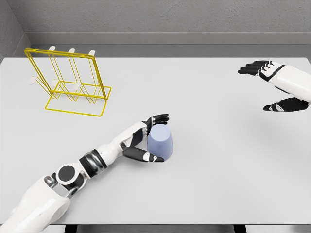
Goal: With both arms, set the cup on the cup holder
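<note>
So the cup [161,142] is a plain pale lavender-blue thing, no handle that I can see, slightly tapered with the narrower flat end up, so it looks like it's sitting upside down, though the view isn't sharp enough to be sure. It sits on the white table [204,184] roughly at the centre. The left hand [147,141] wraps it from the 9 o'clock side, fingers over the top edge, thumb along the base. The yellow wire cup holder [73,82] stands well apart at 10 o'clock. The right hand [277,87] hovers at 2 o'clock, fingers spread wide, holding nothing.
</note>
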Tool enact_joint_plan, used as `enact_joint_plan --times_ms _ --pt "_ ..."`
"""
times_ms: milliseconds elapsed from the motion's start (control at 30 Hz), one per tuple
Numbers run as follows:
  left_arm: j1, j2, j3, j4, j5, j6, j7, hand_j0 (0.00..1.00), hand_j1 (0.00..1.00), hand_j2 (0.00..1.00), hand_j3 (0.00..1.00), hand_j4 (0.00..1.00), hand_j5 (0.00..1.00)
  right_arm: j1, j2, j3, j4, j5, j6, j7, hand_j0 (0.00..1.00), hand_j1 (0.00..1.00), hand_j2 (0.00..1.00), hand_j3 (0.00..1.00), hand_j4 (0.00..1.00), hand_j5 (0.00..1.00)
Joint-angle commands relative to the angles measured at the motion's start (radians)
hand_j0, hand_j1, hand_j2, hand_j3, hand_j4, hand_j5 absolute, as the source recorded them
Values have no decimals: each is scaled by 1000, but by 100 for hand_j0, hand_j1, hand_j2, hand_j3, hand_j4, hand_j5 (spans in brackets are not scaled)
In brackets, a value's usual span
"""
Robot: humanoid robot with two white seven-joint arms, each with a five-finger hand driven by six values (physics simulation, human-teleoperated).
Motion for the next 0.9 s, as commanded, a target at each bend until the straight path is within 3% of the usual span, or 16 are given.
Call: enact_joint_plan --times_ms 0,67,100,167,533,867 --pt "0 -6 -3 -1 3 3 0 96 96 96 96 96 96 0 -1 0 0 -7 3 -1 100 100 100 100 100 100" --pt "0 -17 -3 2 3 3 0 87 87 87 87 87 87 0 -1 0 0 -7 3 -1 100 100 100 100 100 100" --pt "0 -17 -1 2 4 3 0 77 77 77 77 77 77 2 -1 0 1 -7 3 -1 100 100 100 100 100 100" --pt "2 -17 -1 2 4 3 0 71 71 71 71 71 71 2 -1 0 0 -8 3 -1 100 100 100 100 100 100" --pt "3 -15 6 -13 3 -4 0 70 70 70 70 70 70 8 -1 -6 1 -7 3 -1 100 100 100 100 100 100" --pt "18 28 72 -130 12 0 1 70 70 70 70 70 70 8 -1 -6 15 -8 3 -1 100 100 100 100 100 100"
